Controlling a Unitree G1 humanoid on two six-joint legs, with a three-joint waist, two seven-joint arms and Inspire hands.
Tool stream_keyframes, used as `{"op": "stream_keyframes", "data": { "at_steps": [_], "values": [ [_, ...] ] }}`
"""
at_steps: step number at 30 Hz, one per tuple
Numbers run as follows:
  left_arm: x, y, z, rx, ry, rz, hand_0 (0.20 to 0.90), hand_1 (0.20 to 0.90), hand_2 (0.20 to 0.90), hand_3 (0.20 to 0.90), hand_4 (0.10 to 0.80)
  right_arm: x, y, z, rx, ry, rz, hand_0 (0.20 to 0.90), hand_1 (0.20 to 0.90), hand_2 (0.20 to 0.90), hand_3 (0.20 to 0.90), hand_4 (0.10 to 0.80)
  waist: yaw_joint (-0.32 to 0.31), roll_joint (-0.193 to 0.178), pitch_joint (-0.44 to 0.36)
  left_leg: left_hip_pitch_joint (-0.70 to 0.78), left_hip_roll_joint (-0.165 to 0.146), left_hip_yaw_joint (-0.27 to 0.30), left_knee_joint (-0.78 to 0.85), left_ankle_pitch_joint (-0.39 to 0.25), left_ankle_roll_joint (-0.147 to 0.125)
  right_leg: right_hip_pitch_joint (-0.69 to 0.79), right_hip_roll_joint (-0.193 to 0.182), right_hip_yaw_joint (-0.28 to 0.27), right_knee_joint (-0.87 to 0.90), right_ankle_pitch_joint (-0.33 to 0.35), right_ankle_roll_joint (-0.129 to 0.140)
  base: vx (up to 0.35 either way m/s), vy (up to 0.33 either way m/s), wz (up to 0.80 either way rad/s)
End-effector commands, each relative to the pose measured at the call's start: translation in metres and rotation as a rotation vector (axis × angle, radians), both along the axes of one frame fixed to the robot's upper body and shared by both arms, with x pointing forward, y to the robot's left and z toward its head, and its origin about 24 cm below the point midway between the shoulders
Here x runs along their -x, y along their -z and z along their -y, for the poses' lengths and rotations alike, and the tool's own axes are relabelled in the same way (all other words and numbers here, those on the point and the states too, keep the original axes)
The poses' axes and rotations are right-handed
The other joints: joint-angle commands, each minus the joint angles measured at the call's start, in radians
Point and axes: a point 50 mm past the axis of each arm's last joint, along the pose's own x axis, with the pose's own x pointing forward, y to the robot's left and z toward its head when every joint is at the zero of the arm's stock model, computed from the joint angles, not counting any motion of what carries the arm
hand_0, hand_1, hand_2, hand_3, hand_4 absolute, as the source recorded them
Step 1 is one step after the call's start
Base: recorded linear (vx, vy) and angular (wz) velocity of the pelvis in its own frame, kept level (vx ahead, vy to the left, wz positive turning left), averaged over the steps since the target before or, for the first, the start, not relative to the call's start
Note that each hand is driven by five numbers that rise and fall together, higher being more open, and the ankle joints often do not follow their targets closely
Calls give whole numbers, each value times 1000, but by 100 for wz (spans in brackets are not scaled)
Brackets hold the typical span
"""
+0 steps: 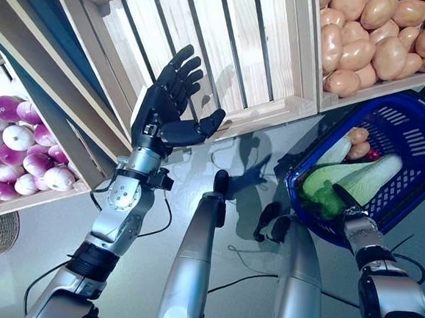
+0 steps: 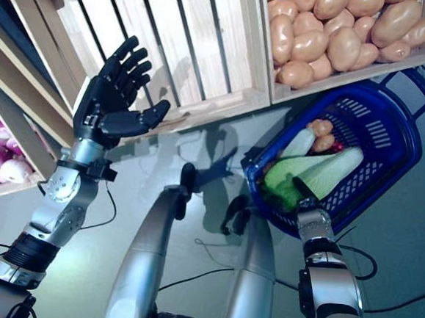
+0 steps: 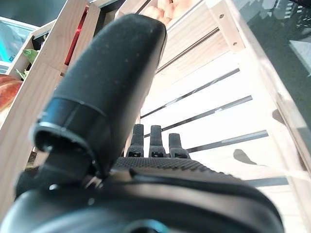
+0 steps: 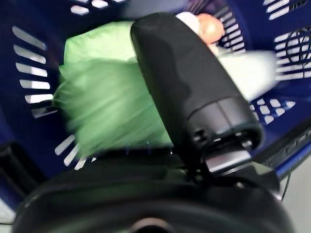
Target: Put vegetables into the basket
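Left hand (image 1: 165, 107): raised, palm turned inward, fingers spread straight, thumb out to the side, nothing in it. Directly past its fingertips sits an empty slatted crate (image 1: 206, 48); the wrist view shows only bare slats beyond the fingers. Onions (image 1: 18, 151) lie in a bin on the outer side of my left forearm, below and behind the hand, well apart from it. Potatoes (image 1: 376, 39) fill the crate far across on the thumb side, closer to the right arm.

Basket (image 1: 414, 123): blue, on the floor, in front of the right hand. It already holds a long pale green vegetable (image 1: 358, 178), a white one and a couple of small orange-brown ones. The green one's long axis runs from the right hand's end out toward the far rim, slanting away from me.

Right hand (image 1: 341, 202): at the basket's near rim, right against the leafy end of the green vegetable. Its thumb lies over the leaves; the fingers are hidden, so I cannot tell whether it grips or has let go.

My read: the left hand is the free one, and the onions are its nearest stock.
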Motion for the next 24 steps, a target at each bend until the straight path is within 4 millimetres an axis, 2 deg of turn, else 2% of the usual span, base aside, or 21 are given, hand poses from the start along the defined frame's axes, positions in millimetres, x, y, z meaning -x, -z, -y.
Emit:
{"op": "stream_keyframes", "data": {
  "at_steps": [1,3,4,5,6,7,9,12,14,16,20,21,23,24],
  "values": [
    [18,-45,10,35,99,244,900,900,900,900,800,14,-12,39,46,153,-26,900,900,900,900,800,0,18,-4,79,-47,52,106,-223,43,46,6,-1,-126,183,50,42,-38,4],
    [19,-45,10,24,140,243,900,900,900,900,800,16,-12,42,54,171,-38,900,900,900,900,800,0,16,-4,79,-39,60,94,-205,47,50,-1,-16,-143,198,40,45,-34,9],
    [19,-43,11,23,145,236,900,900,900,900,800,18,-10,42,55,173,-47,900,900,900,900,800,0,16,-4,98,-42,54,96,-225,42,67,5,-6,-140,182,50,-35,-24,9],
    [19,-42,11,14,158,228,900,900,900,900,800,19,-9,42,54,181,-53,900,900,900,900,800,-2,13,-4,96,-35,61,79,-204,47,69,5,-15,-161,199,39,85,-21,4],
    [20,-41,11,13,162,222,900,900,900,900,800,21,-7,43,53,184,-59,900,900,900,900,800,-3,12,-4,117,-37,55,78,-222,41,87,9,-5,-161,185,49,-49,-20,5],
    [20,-42,11,11,179,227,900,900,900,900,800,22,-6,42,46,200,-61,900,900,900,900,800,-4,9,-4,119,-33,62,49,-192,43,92,9,-15,-188,208,40,21,-9,4],
    [20,-39,11,0,186,213,900,900,900,900,800,25,-2,42,49,205,-67,900,900,900,900,800,-6,6,-4,153,-34,63,12,-180,37,126,16,-13,-224,216,44,0,1,2],
    [18,-35,10,-12,185,188,900,900,900,900,800,26,2,39,80,184,-72,900,900,900,900,800,-10,-3,-4,232,-26,68,-96,-135,15,220,35,-12,-345,241,48,32,20,-2],
    [15,-29,6,20,188,133,900,900,900,900,800,25,6,32,116,148,-35,900,900,900,900,800,-13,-8,-4,325,-24,61,-217,-82,-8,329,53,-7,-483,268,55,53,67,-5],
    [13,-20,5,60,221,69,900,900,900,900,800,20,4,23,174,93,-3,900,900,900,900,800,-17,-16,-4,413,-25,68,-333,-39,-17,419,69,-9,-589,287,61,37,91,-9],
    [15,-1,7,46,241,-9,900,900,900,900,800,26,13,11,251,19,22,900,900,900,900,800,-27,-21,-25,513,-15,80,-480,17,-29,516,83,-16,-713,316,68,18,118,-12],
    [18,21,9,25,268,-98,900,900,900,900,800,37,22,7,368,-68,11,900,900,900,900,800,-38,-25,-64,584,-9,96,-586,50,-27,576,87,-16,-802,343,79,57,188,-18],
    [23,36,9,33,294,-144,900,900,900,900,800,50,28,4,465,-125,-8,900,900,900,900,800,-46,-28,-96,629,-5,106,-644,64,-26,612,87,-18,-849,358,87,80,182,-26],
    [30,51,9,22,312,-189,900,900,900,900,800,61,36,-4,516,-192,-14,900,900,900,900,800,-54,-30,-124,672,-3,116,-690,75,-26,646,87,-20,-886,372,95,146,202,-28]
  ]
}}
